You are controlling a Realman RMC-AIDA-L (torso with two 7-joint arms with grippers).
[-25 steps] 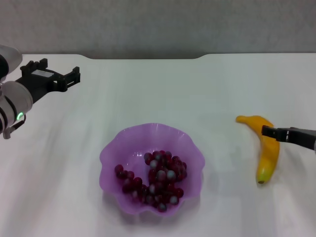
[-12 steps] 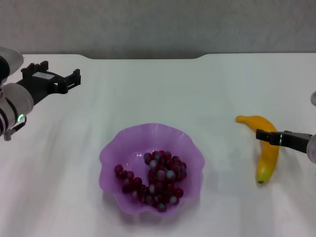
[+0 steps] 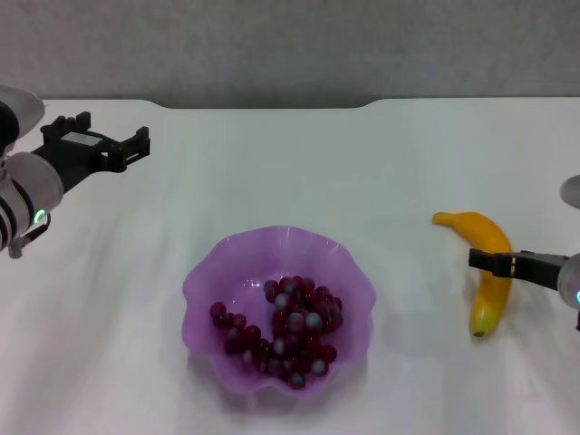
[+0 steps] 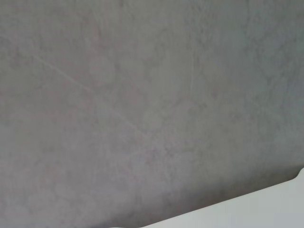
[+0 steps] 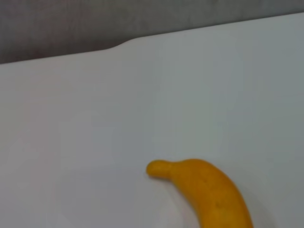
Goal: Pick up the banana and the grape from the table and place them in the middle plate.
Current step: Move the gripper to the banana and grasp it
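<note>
**Grape plated; banana awaiting pickup**

While the grape (image 3: 281, 333) already lies inside the plate (image 3: 210, 272), heaped toward its near right side, the banana (image 3: 489, 272) remains flat on the table (image 3: 299, 163), well to the right of the plate. It is curved, yellow-orange, with a greenish near tip and a stub end pointing toward the far left. The right tool (image 3: 494, 263) hovers over the banana's mid-section, presumably lined up for a grasp across the narrow body; whether its fingers are spread or closed cannot be told. The left tool (image 3: 113, 147) is held clear at the far left, above the table, fingers apart and gripping nothing, judged parked out of the way.
</note>
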